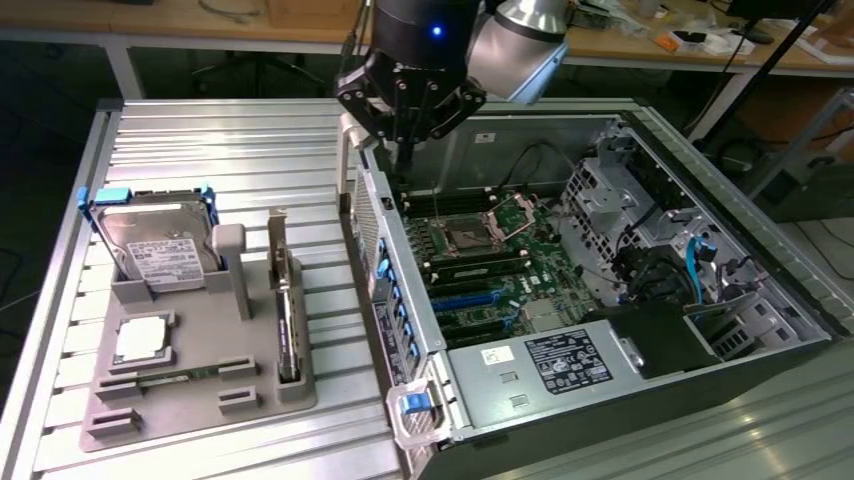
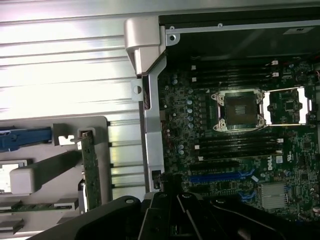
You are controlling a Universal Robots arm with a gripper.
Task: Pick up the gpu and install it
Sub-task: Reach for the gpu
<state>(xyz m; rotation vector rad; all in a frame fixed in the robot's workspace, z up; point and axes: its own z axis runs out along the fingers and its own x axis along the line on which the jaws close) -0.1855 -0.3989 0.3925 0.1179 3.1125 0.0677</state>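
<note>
The gpu [image 1: 282,300] stands on its long edge in a slot of the grey holder [image 1: 200,405], a thin dark card with metal trim. In the wrist view the gpu [image 2: 91,170] shows a green-brown face. My gripper [image 1: 400,150] hangs shut and empty over the far end of the left wall of the open computer case [image 1: 400,300], up and toward the exterior view's right of the card, not touching it. The dark body of the gripper [image 2: 167,200] shows in the wrist view above the case wall and the motherboard [image 2: 225,150], with blue card slots [image 2: 220,177] nearby.
The holder also carries a silver hard drive [image 1: 154,245] with blue rails, a square processor [image 1: 140,340] and a small memory stick [image 1: 160,378]. Inside the case are a power supply [image 1: 567,360], drive cages [image 1: 627,200] and cables. All rest on a ribbed metal table [image 1: 227,150].
</note>
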